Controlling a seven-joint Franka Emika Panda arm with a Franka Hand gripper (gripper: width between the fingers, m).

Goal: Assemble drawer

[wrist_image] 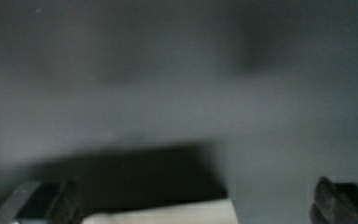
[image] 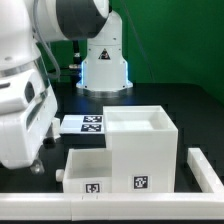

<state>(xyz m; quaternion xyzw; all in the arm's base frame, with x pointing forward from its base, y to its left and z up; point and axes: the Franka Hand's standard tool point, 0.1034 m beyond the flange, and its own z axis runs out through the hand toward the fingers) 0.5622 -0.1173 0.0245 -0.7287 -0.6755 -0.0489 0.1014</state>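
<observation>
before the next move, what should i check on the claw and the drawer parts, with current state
1. claw open: ok, fingers wide apart.
2. claw empty: ok, nothing seen between the fingers.
3. cube shell upright, open side up: ok.
4. small tray beside the shell, on the exterior view's left: ok; touching, cannot tell.
5. what lies under the claw: cannot tell, wrist view blurred.

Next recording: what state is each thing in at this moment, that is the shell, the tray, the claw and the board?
Cube shell: resting on the table, hollow side up, not held.
Small tray: on the table at the shell's exterior-view left, not held.
Claw: open, nothing between its fingers.
Marker board: flat on the table behind the tray.
</observation>
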